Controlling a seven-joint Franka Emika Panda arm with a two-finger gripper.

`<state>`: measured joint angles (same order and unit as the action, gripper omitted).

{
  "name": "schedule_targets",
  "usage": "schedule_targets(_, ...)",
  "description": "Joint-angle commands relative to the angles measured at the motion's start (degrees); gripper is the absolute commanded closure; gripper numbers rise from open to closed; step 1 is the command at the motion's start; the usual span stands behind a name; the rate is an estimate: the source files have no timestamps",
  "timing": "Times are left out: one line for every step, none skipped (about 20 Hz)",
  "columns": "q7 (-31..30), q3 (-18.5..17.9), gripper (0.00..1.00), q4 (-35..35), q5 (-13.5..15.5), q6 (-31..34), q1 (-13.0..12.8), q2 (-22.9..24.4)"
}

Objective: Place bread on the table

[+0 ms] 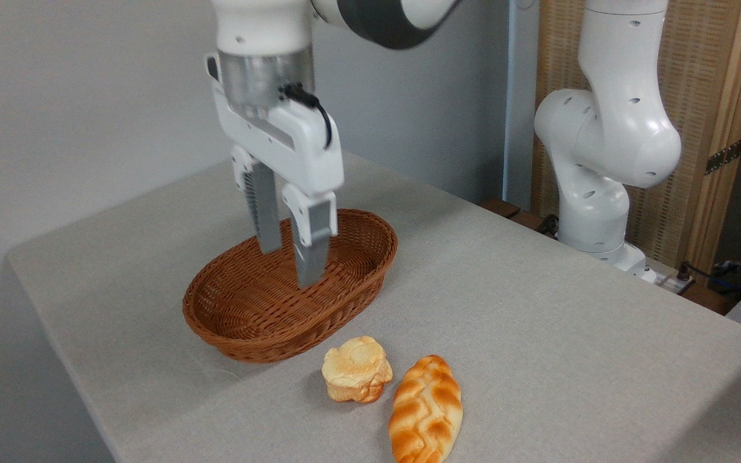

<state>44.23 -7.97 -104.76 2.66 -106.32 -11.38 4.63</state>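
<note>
Hanging over the brown wicker basket (290, 292), the pincer (290, 260) points straight down with its two fingers parted and nothing between them; a wide gap of basket weave shows between the grey finger pads (261, 212). Its tips sit above the basket's hollow, which looks bare, and whether they reach below the rim I cannot tell. A black cable loops along the white pincer body just under the metal wrist ring. The basket is oval and stands on the light grey surface (538, 321), toward the far left part of it. Nearer the camera and to the right of the basket lies the bread (426, 409), a long braided loaf with a glossy orange-brown crust and pale grooves, flat on the surface, its length running from far to near, its near end close to the picture's bottom edge. Just left of the loaf, and very close to it, sits a small pale bun (356, 368) shaped like a flower, also on the surface and just beside the basket's near rim. The bread is well apart from the pincer. At the far right edge of the surface the robot's white base (602, 161) rises in front of a woven wooden screen.
</note>
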Motion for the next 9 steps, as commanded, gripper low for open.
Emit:
schedule_targets(-4.5,1.5,0.0,4.1,0.6,1.4,0.1,-0.5)
schedule_targets(-5.3,2.9,0.0,4.1,0.5,1.3,0.1,-0.5)
schedule_targets(-6.3,4.1,0.0,4.4,0.2,1.4,0.1,-0.5)
schedule_targets(-6.7,4.4,0.0,5.0,0.4,1.3,0.1,-0.5)
schedule_targets(-6.7,4.5,0.0,5.3,0.3,1.3,0.1,-0.5)
schedule_targets(-6.8,4.7,0.0,5.4,0.2,1.3,0.1,-0.5)
schedule_targets(-6.8,4.8,0.0,5.4,0.3,1.4,0.1,-0.5)
schedule_targets(-6.8,4.9,0.0,5.4,0.6,1.4,0.1,-0.4)
schedule_targets(-6.7,4.9,0.0,5.4,0.7,1.5,0.1,-0.4)
